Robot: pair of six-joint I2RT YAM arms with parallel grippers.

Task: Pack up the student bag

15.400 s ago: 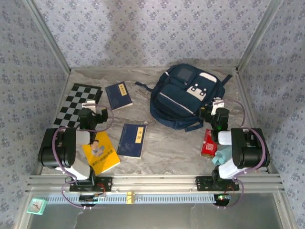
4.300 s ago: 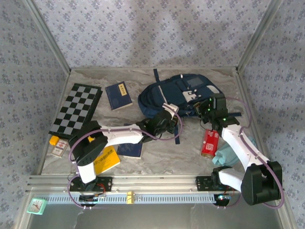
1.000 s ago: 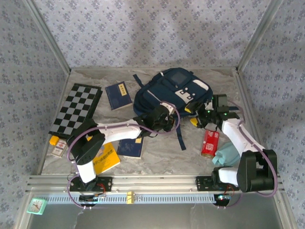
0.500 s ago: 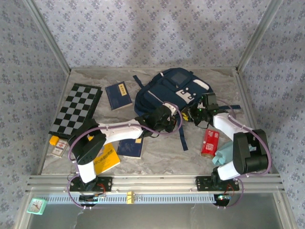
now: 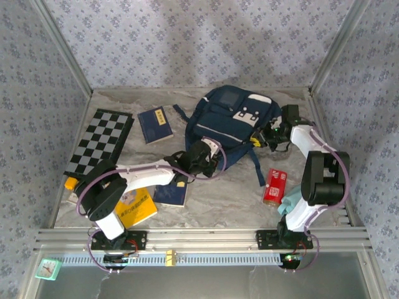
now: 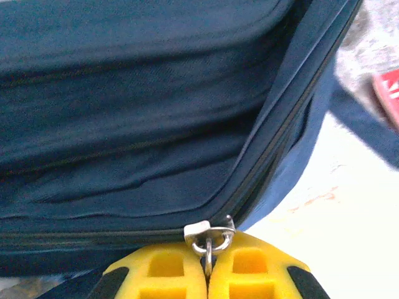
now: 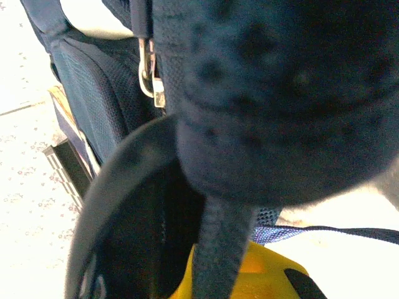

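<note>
student bag [image 5: 225, 122]: matt navy cloth | zip pull [image 6: 209, 236]: shiny metal

Student bag [image 5: 230, 121] lies right of chessboard [image 5: 100, 143], apparently behind booklet [image 5: 171, 194].

The top camera looks down from high at the near edge over the whole table [image 5: 218, 196]. Both wrist cameras sit right against the student bag [image 5: 234, 118], left facing its zipper [image 6: 277, 131], right its strap [image 7: 215, 249].
</note>
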